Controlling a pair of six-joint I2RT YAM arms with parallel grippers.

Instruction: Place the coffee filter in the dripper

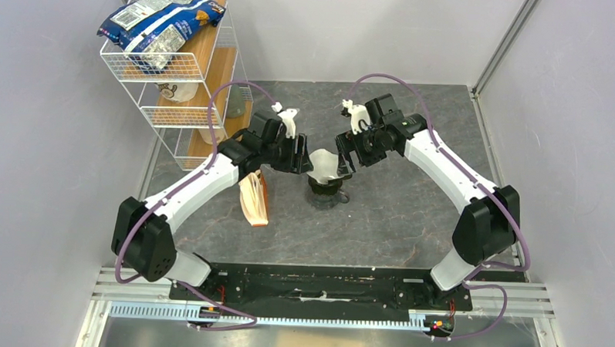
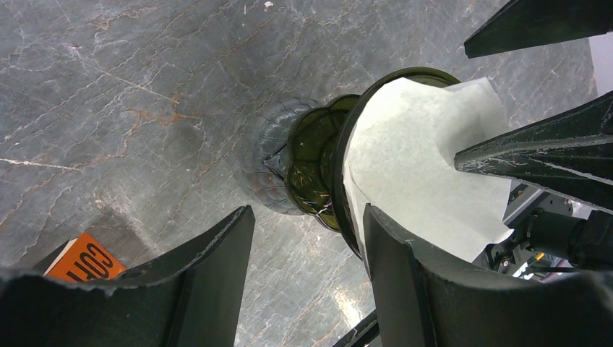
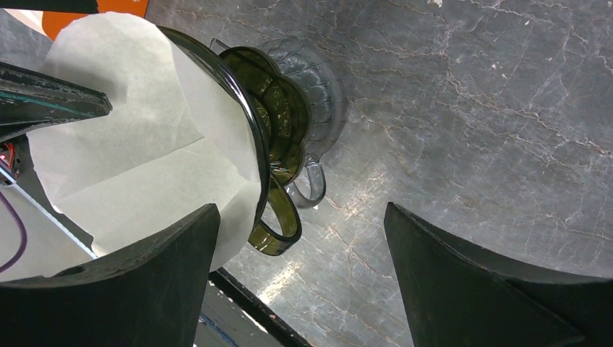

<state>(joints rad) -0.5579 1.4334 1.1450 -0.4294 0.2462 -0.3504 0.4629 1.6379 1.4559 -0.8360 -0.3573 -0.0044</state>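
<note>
Left tool (image 2: 307, 217): spread, holding nothing.
Right tool (image 3: 302, 211): spread too.
Danger: a bump could knock the coffee filter (image 2: 412, 159) from the dripper (image 2: 318, 170).

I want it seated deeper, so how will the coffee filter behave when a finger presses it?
Probably floppy: the coffee filter is thin paper whose edge stands wavy above the dripper rim. Likely very light, so a push may crumple or skew it rather than slide it down evenly. Its visible fold suggests easy creasing.
</note>
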